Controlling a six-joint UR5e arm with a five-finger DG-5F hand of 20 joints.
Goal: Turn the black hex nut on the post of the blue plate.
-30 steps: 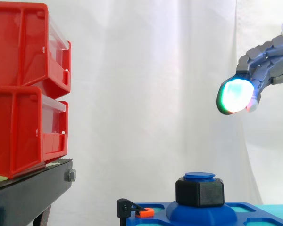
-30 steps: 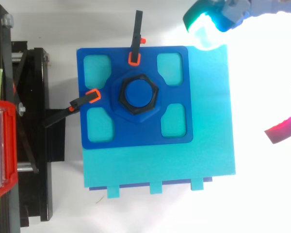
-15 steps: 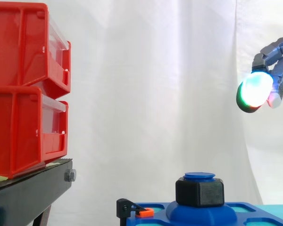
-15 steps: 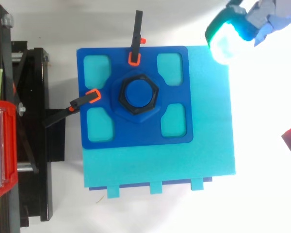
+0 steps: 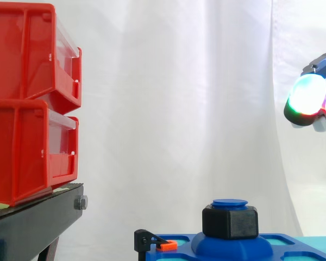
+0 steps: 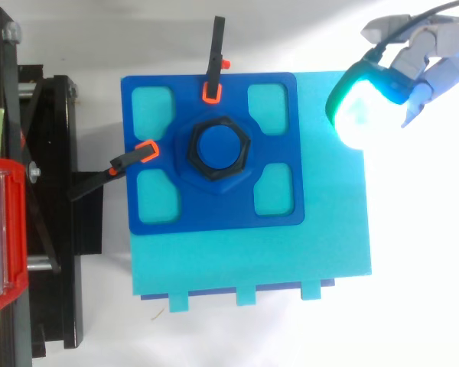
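The nut [image 5: 230, 222] sits on the post [image 6: 218, 145] at the middle of the plate [image 6: 214, 215]. The hand [image 6: 428, 47] hovers high to the right, well apart from it, seemingly loosely open and empty.

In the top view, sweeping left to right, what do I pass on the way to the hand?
red bin → black stand → black hex nut → hand
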